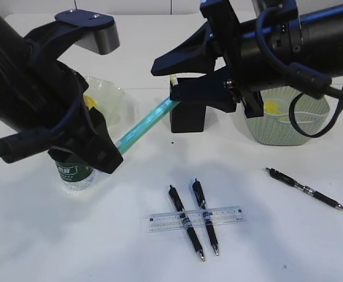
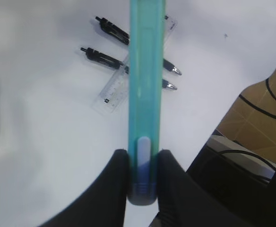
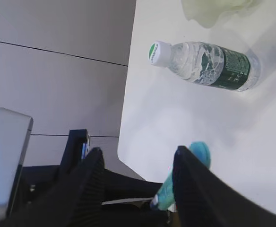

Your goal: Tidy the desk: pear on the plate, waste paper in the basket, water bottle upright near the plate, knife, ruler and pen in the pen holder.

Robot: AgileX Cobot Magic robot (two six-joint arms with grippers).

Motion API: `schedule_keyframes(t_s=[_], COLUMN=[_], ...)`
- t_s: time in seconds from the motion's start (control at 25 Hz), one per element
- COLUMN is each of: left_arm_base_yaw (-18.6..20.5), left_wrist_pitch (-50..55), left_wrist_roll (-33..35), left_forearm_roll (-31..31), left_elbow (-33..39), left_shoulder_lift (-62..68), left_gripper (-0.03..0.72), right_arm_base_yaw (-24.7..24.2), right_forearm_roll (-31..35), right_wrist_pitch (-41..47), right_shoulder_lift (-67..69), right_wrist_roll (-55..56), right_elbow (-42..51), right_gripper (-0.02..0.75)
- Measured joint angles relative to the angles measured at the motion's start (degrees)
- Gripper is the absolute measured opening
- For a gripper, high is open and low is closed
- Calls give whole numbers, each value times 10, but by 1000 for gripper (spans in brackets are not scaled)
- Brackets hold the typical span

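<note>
The left gripper is clamped on the butt of the teal knife, which is held in the air and points toward 2 o'clock at the pen holder. The right gripper stands apart around the knife's tip, not gripping. Risk: if the left gripper releases before the right one closes, the knife would fall onto the desk.

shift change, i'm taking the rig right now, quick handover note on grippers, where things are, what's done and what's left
Left gripper: shut on the teal utility knife.
Right gripper: open around the knife's far end, above the pen holder.
Done: water bottle upright by the plate; yellow item in the basket.
Left: knife into holder, then ruler and three pens. Pear can't be confirmed.
</note>
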Motion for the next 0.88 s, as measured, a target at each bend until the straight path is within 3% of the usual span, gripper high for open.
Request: schedule_keyframes(t_s=[0.44,0.88], left_arm_base_yaw=[0,0], left_wrist_pitch=[-1,10], left_wrist_roll=[10,11], left_forearm_roll=[-12,23], left_elbow=[-3,-3], left_shoulder_lift=[1,1], left_gripper=[119,119], right_arm_base_yaw=[0,0], right_forearm_roll=[13,-65], right_wrist_pitch=[8,13], right_shoulder_lift=[0,0], right_wrist_roll=[-5,37], right_elbow=[0,0], right_gripper=[355,355])
